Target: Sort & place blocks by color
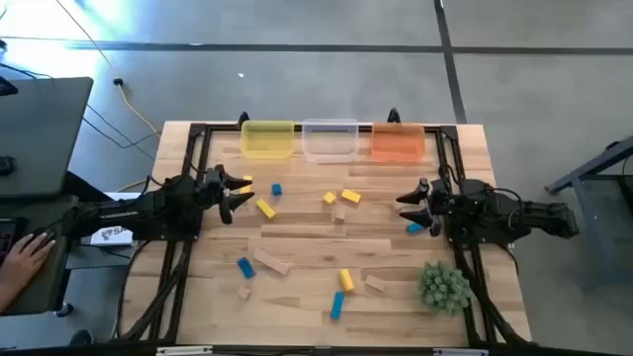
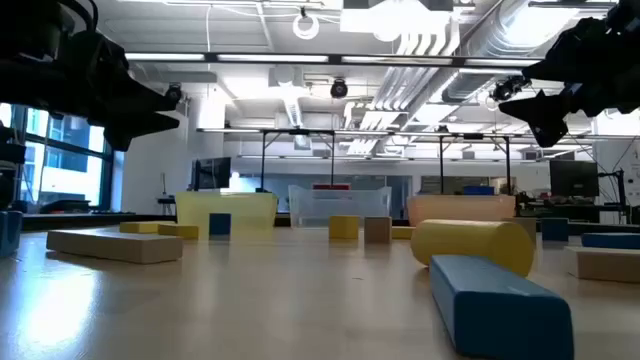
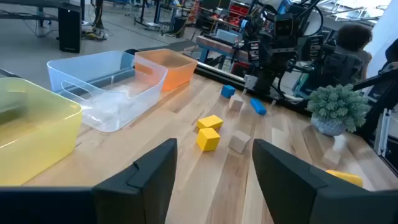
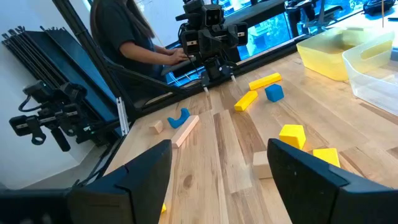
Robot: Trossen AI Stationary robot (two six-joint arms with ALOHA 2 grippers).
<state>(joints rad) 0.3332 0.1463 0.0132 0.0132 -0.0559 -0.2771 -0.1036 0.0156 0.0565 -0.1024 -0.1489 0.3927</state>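
Around your station you have: a grey concrete floor (image 1: 297, 89) with dark seam lines and a bright glare patch at one corner; an open ceiling of white ducts and pipes (image 2: 450, 40) lit by long strip lights; tall windows (image 2: 40, 160) at one side of the hall; a black stand with a monitor (image 2: 575, 178) beyond the worktop (image 1: 326, 232); folded black tripods (image 4: 43, 118) against a pale wall; a seated person (image 4: 124, 37) at a desk with a keyboard.
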